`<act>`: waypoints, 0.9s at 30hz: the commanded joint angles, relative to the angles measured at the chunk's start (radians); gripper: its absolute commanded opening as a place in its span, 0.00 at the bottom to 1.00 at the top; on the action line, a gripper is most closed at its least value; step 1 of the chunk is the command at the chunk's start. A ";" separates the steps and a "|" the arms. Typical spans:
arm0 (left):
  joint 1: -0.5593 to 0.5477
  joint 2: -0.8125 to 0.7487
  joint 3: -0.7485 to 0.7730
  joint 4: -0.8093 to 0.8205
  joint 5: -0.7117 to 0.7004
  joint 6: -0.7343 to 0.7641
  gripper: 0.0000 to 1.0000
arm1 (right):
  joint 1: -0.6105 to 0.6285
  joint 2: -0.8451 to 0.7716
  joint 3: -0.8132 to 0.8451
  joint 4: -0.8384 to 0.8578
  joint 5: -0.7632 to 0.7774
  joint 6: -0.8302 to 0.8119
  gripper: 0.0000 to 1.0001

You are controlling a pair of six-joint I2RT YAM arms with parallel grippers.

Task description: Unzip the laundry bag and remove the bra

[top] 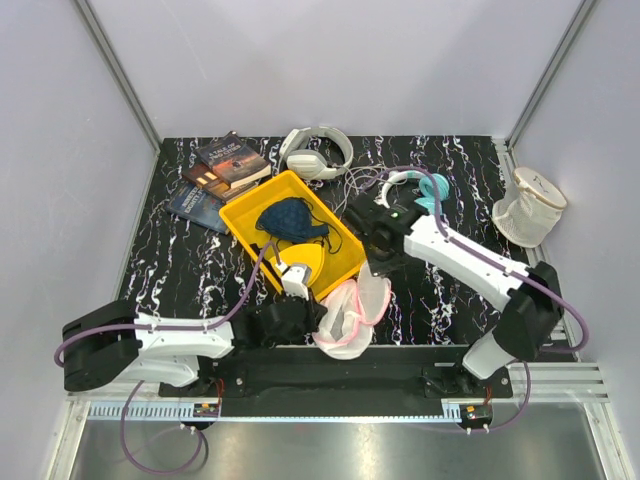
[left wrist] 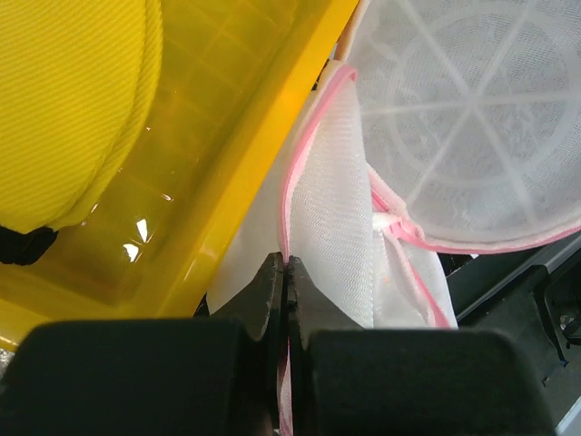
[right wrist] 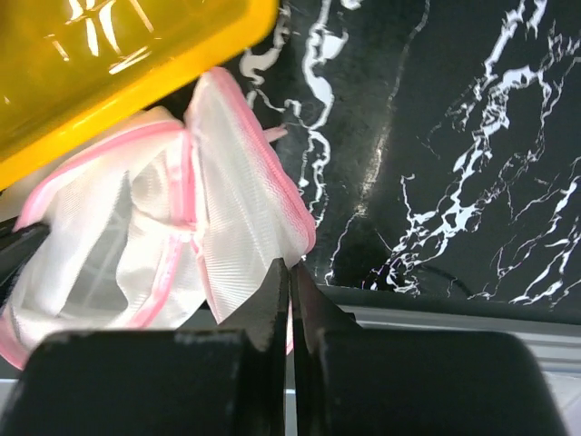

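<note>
The laundry bag (top: 350, 310), white mesh with a pink rim, lies at the near edge of the table, beside the front corner of the yellow bin (top: 345, 262). It looks spread open, with its flaps apart. My left gripper (top: 305, 320) is shut on its pink rim (left wrist: 288, 263); mesh (left wrist: 336, 209) fills the middle and right of that view. My right gripper (top: 375, 272) is shut on the pink zipper edge (right wrist: 290, 265) of the bag's other flap (right wrist: 236, 209). The dark navy bra (top: 290, 218) lies in the bin, with a yellow bra (top: 305, 262) next to it.
Books (top: 222, 170) lie at the back left. White headphones (top: 315, 152) and teal headphones (top: 425, 185) lie behind the bin. A taller cream mesh bag (top: 528, 205) stands at the right edge. The bin wall (right wrist: 118, 64) is close to both grippers (left wrist: 245, 154).
</note>
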 commanded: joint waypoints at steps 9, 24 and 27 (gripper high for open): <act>0.037 0.070 0.022 0.174 0.030 0.003 0.00 | 0.231 0.195 0.230 -0.111 0.078 0.098 0.05; 0.045 0.029 -0.050 0.193 0.007 -0.041 0.00 | 0.276 0.026 0.062 0.153 -0.111 0.261 0.66; 0.045 0.021 -0.051 0.184 0.006 -0.044 0.00 | 0.274 -0.017 0.049 0.153 -0.106 0.276 0.72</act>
